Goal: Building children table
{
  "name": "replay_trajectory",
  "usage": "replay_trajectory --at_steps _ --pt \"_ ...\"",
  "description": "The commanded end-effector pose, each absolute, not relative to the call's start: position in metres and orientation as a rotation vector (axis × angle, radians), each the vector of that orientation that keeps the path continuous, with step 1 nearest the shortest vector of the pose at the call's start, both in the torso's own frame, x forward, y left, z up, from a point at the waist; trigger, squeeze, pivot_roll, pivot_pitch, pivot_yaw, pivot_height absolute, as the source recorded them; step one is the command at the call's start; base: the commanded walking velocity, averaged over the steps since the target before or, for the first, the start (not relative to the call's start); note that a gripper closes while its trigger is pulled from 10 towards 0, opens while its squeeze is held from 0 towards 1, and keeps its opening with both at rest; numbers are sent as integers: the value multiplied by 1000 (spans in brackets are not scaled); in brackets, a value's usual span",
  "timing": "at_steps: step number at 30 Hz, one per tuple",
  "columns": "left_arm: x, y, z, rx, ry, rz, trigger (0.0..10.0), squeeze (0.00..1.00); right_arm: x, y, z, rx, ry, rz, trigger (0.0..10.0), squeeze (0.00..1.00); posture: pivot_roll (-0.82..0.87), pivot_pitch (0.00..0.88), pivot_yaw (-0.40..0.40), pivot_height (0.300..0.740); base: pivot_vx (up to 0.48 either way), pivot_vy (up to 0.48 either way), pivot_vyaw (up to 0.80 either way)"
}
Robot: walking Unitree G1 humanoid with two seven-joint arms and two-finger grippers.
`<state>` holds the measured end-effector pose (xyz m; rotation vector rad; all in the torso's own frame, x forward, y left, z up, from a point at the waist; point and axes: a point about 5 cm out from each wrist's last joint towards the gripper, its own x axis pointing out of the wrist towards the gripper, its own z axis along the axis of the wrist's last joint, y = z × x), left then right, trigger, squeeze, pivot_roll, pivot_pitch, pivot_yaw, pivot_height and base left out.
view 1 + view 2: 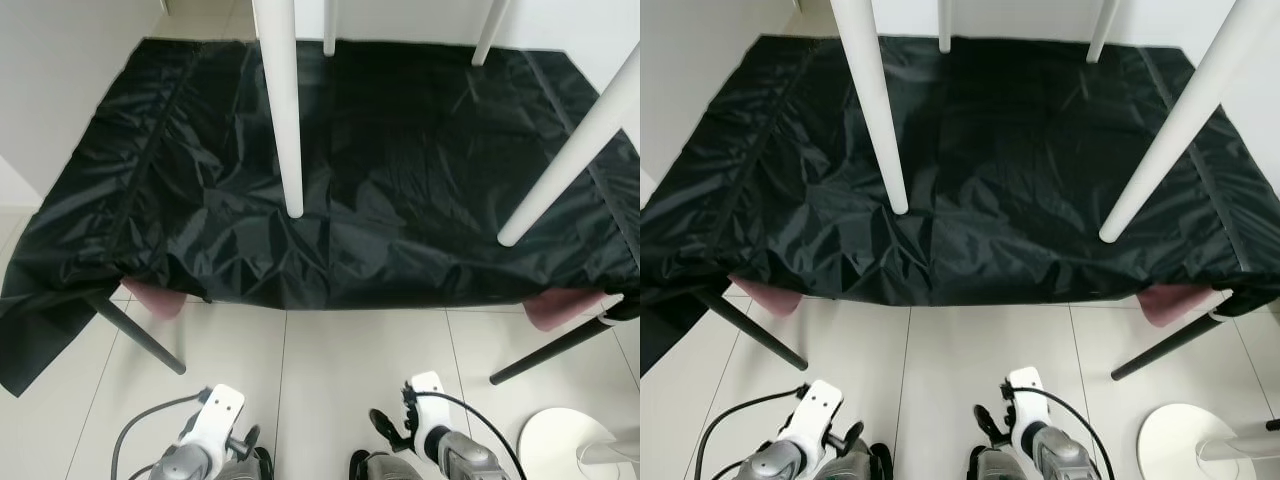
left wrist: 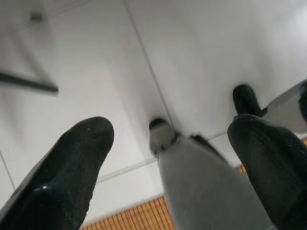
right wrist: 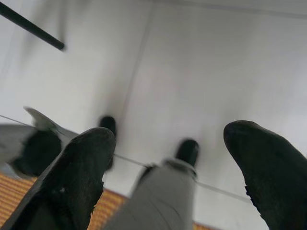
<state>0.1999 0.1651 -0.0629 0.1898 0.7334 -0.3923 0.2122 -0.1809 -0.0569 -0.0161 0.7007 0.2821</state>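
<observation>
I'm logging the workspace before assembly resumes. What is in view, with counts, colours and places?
Table legs: four, white, pointing up from the covered table.
Cover sheet: one, black, draped over the table.
Work-table legs: two seen, black, slanting to the floor.
Pink pads: two, under the sheet's front corners.
Round base: one, white, floor at right.
Floor: pale tiles.
Left end effector: black fingers apart, hanging low.
Right end effector: black fingers apart, hanging low.

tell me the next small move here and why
Probably keep both grippers low and open in front of the table as the whole body shifts. Both hang open and low over the floor tiles, holding nothing, while the white legs stand up from the black-covered table.
</observation>
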Motion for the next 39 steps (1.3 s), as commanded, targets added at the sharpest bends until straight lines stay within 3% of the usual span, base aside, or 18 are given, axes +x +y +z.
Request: replay_trajectory --at_steps 1,8,16,26,39 --pt "189 174 -73 230 794 -252 10000 0 198 -184 -68 -21 774 240 10000 0 -44 138 19 740 0 0 0" --pt "168 173 -89 219 946 -195 10000 0 170 -197 -84 -113 899 106 10000 0 -38 89 13 740 0 0 0" --pt "165 166 -93 255 977 -207 10000 0 168 -193 -87 -204 918 122 10000 0 -38 55 32 740 0 0 0" --pt "182 164 -86 227 950 -225 10000 0 178 -172 -85 -201 885 159 10000 0 -66 51 78 740 0 0 0" --pt "178 150 -88 198 946 -262 10000 0 164 -176 -91 -127 936 84 10000 0 -80 53 68 740 0 0 0"
